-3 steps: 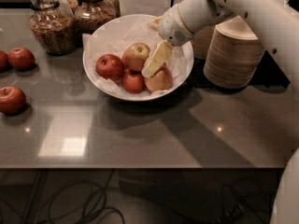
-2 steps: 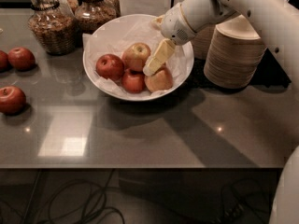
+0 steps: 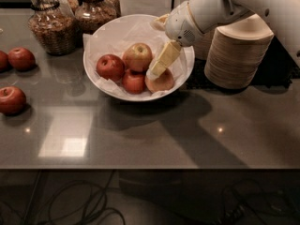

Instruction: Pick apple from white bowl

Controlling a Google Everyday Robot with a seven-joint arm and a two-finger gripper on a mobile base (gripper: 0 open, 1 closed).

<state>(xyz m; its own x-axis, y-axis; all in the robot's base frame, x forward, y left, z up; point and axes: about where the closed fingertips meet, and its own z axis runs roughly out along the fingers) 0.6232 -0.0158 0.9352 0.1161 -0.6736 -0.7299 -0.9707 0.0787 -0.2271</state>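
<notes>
The white bowl [image 3: 115, 32], lined with crinkled white paper, stands on the grey table at the back centre. In it lie the yellow-green apple with a reddish blush [image 3: 138, 56], two dark red apples [image 3: 110, 67] [image 3: 133, 82] and a paler peach apple [image 3: 161, 82]. My gripper [image 3: 157, 68] reaches down into the bowl from the upper right. It sits just right of the yellow-green apple and right above the peach apple. It holds nothing that I can see.
A tall stack of beige paper bowls [image 3: 239, 55] stands right of the white bowl, under my arm. Two glass jars [image 3: 49, 25] [image 3: 96, 8] stand behind it on the left. Loose red apples [image 3: 21, 58] [image 3: 10, 100] lie at the table's left. The table's front edge [image 3: 140, 168] is near.
My arm has shifted very slightly to the right. The gripper stays in the bowl at about the same spot. The apples have not moved.
</notes>
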